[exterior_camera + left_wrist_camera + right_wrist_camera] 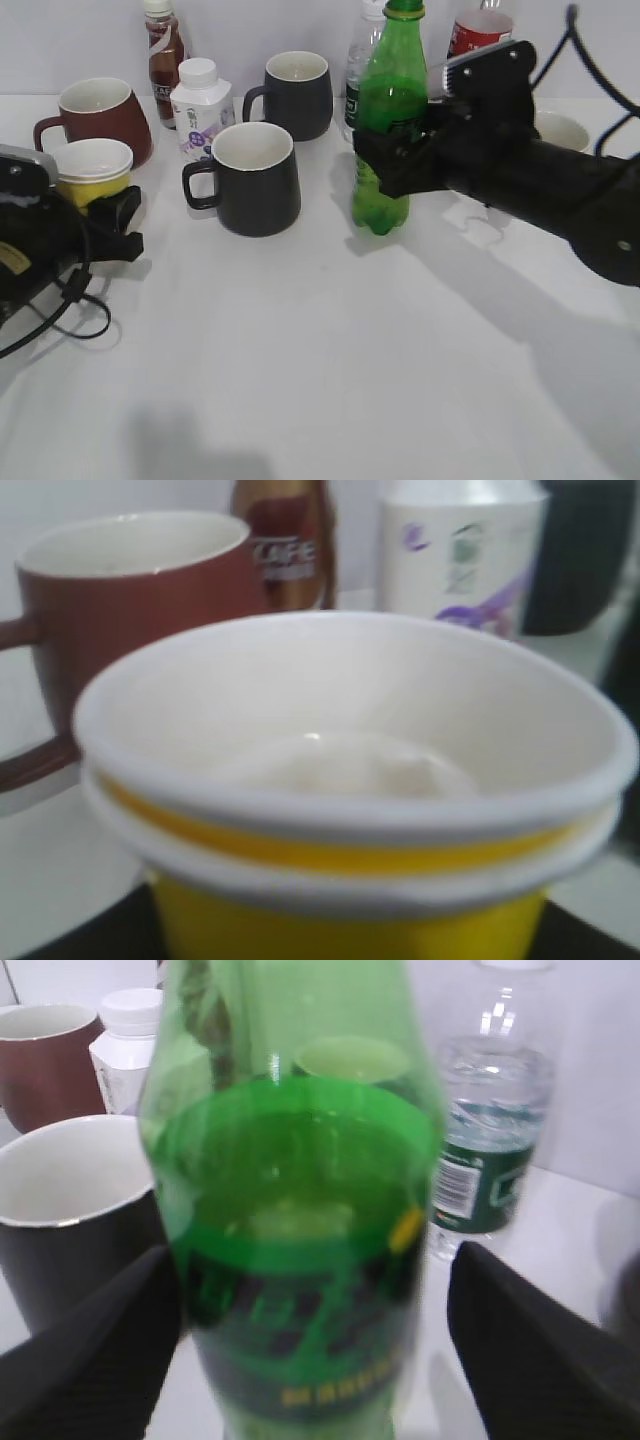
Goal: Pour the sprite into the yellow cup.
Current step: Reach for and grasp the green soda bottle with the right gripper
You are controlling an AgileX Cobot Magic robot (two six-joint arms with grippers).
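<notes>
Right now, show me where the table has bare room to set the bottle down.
The widest bare stretch of table is the front, below the near dark mug and the green Sprite bottle. A narrower gap lies between that mug and the bottle. The back row is crowded with mugs, bottles and a milk carton, and the yellow cup fills the left edge.

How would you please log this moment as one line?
right hand: around sprite, upright | left hand: at yellow cup | pour: not begun
</notes>
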